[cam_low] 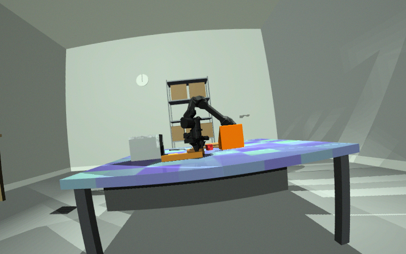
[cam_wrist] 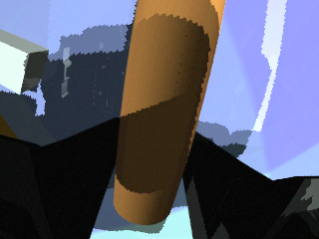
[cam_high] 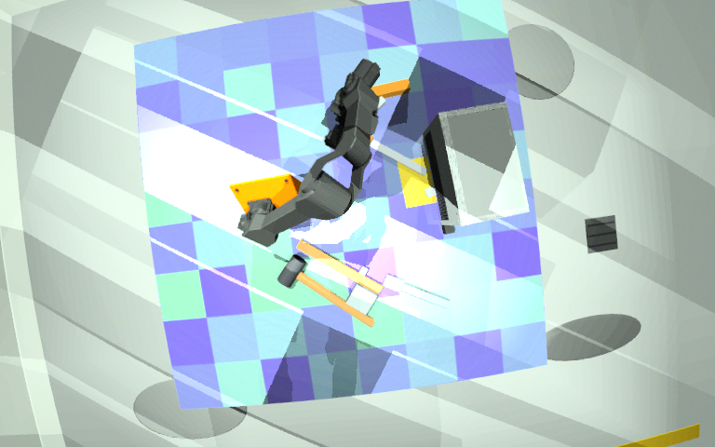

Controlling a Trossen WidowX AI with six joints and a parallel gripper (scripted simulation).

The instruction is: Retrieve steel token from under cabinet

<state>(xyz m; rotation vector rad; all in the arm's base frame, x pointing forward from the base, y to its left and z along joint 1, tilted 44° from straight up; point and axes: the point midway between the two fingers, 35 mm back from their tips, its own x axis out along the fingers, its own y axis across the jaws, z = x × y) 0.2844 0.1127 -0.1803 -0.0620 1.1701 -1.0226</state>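
My gripper (cam_low: 196, 149) (cam_wrist: 154, 131) points down, low over the table, and is shut on a round wooden handle (cam_wrist: 166, 55). In the top view the arm hides the fingers. A pale straight shaft (cam_high: 397, 155) runs from beside the arm over the yellow marked area (cam_high: 412, 198), its far end close to the cabinet (cam_high: 477, 142) (cam_low: 143, 150). It appears to belong to the held handle. A small pale square piece (cam_high: 430, 192) lies at the yellow area's cabinet side, apart from the shaft's visible end; I cannot tell whether it is the token. The cabinet's underside is hidden.
An orange bar (cam_high: 392, 88) (cam_low: 181, 156) lies beyond the arm, with a pale block (cam_high: 382, 102) (cam_wrist: 12, 70) near it. An orange panel (cam_high: 266, 190) (cam_low: 231, 136) stands near the base. A mallet (cam_high: 291, 270), wooden bar (cam_high: 337, 265) and pale pronged tool (cam_high: 393, 283) lie opposite. A red block (cam_low: 209, 146) also shows.
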